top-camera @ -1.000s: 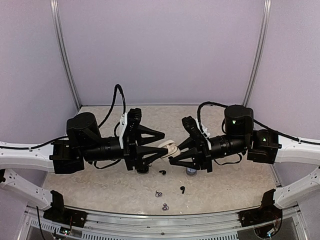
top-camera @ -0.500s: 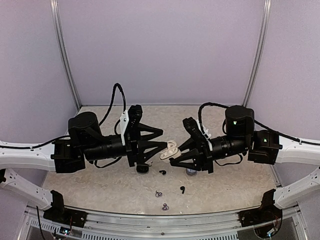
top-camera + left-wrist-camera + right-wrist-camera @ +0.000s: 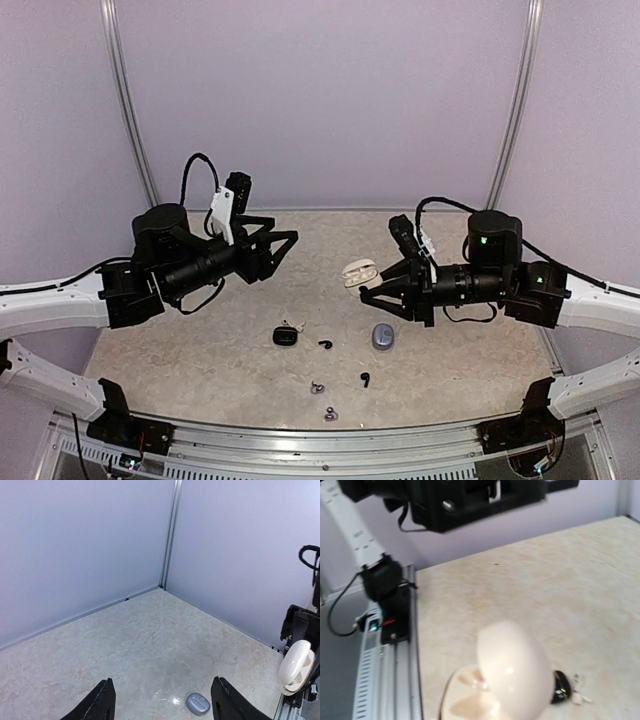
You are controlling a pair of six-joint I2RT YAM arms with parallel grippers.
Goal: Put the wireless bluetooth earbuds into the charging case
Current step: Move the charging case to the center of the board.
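This is a robot test cell in a lab, not a home or a shop. Plain pale-lilac wall panels (image 3: 320, 100) close in the table (image 3: 450, 370) along its far, left and right edges. Bare aluminium posts (image 3: 128, 110) join them at the far corners. Two black-and-white robot arms (image 3: 60, 310) are mounted on a metal rail (image 3: 320, 440) along the near edge. Loose black cables (image 3: 186, 175) hang from the arms, and an electronics box (image 3: 372, 627) by the rail shows a green light.
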